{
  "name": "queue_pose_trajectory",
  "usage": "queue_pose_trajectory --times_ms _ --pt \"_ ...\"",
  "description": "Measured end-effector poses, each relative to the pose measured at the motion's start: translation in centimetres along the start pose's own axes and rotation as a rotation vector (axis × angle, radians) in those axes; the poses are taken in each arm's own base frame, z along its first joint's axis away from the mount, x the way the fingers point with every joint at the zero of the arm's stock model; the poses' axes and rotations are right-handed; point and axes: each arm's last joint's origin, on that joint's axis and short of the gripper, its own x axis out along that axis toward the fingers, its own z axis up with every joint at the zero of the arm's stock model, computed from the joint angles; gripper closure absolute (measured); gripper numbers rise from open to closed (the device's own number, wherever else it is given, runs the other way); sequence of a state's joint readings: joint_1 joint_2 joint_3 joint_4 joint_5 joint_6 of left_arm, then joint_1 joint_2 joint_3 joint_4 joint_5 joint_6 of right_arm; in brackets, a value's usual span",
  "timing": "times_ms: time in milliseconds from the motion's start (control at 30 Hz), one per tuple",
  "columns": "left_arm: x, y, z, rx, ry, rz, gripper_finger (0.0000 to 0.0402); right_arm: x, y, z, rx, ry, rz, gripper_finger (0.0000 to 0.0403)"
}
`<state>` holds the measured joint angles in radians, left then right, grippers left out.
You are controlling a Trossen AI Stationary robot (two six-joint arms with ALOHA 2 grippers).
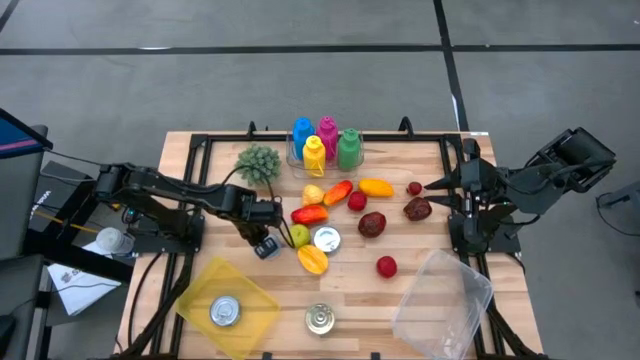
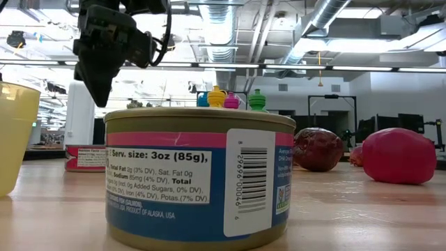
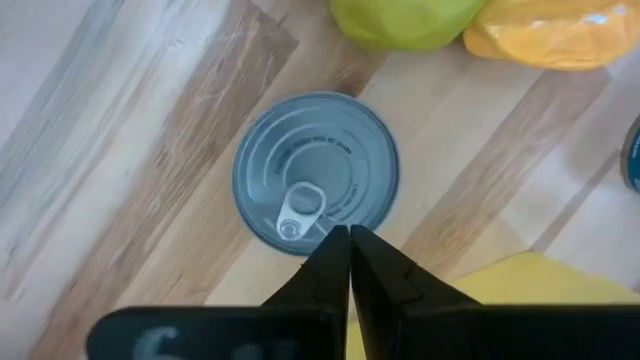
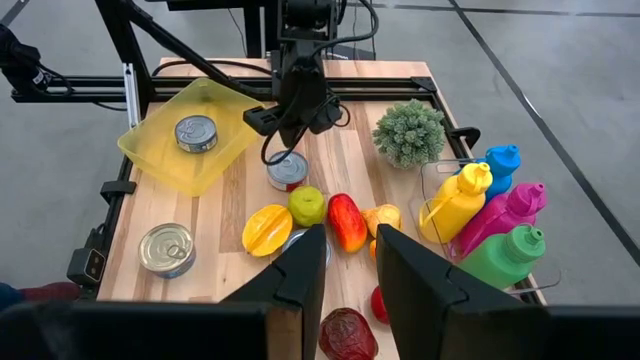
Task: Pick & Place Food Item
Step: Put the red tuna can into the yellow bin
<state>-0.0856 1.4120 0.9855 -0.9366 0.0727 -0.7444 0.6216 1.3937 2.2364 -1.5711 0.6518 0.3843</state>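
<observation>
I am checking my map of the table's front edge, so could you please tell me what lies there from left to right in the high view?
Yellow tray with a can inside → loose can on the wood → clear plastic container.

Labelled can (image 2: 198, 178) up close on wooden table (image 2: 348, 216), left tool (image 2: 97, 87) above, red fruit (image 2: 398, 155) beyond.

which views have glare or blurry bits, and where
Low view: ceiling lights glare bright, and the near can is sharp while the red fruit behind is soft. Left wrist view: the shut left gripper is blurred against a sharp can lid.
</observation>
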Motion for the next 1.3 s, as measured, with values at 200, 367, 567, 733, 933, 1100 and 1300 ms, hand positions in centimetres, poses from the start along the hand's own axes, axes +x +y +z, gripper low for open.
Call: queue_pose_trajectory --times_ms 200,367,567,733,933,1100,1300 --pt "0.1 0.1 0.1 0.002 -0.024 0.040 0.0401 0.0 0.0 0.0 0.005 0.000 0.000 0.0317" --pt "-0.4 0.1 0.0 0.088 -0.058 0.037 0.0383 0.0 0.0 0.0 0.024 0.000 0.000 0.0317" --pt "-0.3 -0.7 -0.3 0.303 -0.070 0.011 0.0286 0.0 0.0 0.0 0.024 -0.001 -0.002 0.0293" --pt "-0.3 -1.1 -0.1 0.399 -0.122 0.015 0.0171 0.0 0.0 0.0 0.025 -0.001 -0.002 0.0233" --pt "0.3 -1.4 0.2 0.429 -0.159 0.074 0.0058 0.0 0.0 0.0 0.026 0.000 -0.002 0.0167" --pt "1.6 -1.8 0.3 0.537 -0.106 0.091 0.0007 0.8 0.5 -0.3 0.003 0.028 -0.013 0.0151" --pt "3.2 -2.3 0.8 0.596 -0.083 0.086 0.0017 1.5 1.0 -0.7 -0.021 0.057 -0.024 0.0150"
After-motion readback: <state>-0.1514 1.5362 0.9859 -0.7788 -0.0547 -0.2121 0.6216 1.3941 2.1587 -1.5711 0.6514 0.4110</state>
